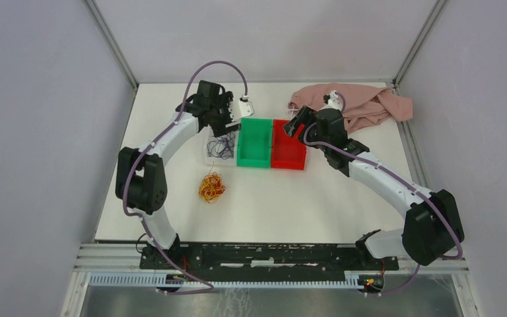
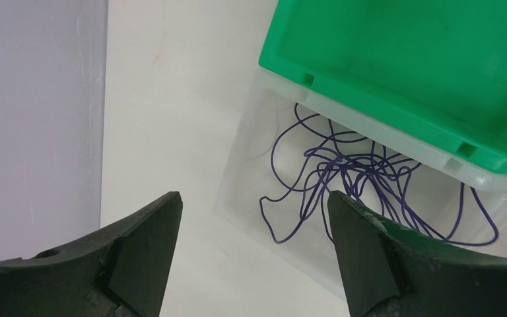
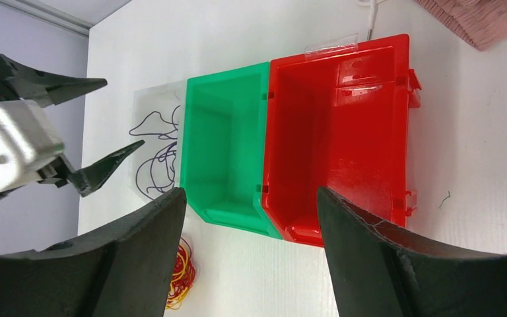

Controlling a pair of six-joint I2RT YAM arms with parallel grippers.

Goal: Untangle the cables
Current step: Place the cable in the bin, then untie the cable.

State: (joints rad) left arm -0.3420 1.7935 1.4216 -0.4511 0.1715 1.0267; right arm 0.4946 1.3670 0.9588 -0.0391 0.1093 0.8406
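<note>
Sorting looks part done: thin purple wire strands (image 2: 356, 172) lie loose in the clear plastic bin (image 2: 241, 172) beside the green plastic bin (image 2: 403, 59); a red-and-yellow wire tangle (image 1: 212, 187) sits on the white table (image 1: 304, 205), nearer my bases. Next move, I reckon: drop onto that tangle. Left gripper (image 2: 254, 201) hangs over the clear bin, fingers wide apart, empty. Right gripper (image 3: 251, 193) likewise spread, holding nothing.

Glossy plastic green bin (image 2: 403, 59), red bin (image 3: 343, 145); smooth-coated purple cables (image 2: 370, 165); pink cloth (image 1: 370, 105).
</note>
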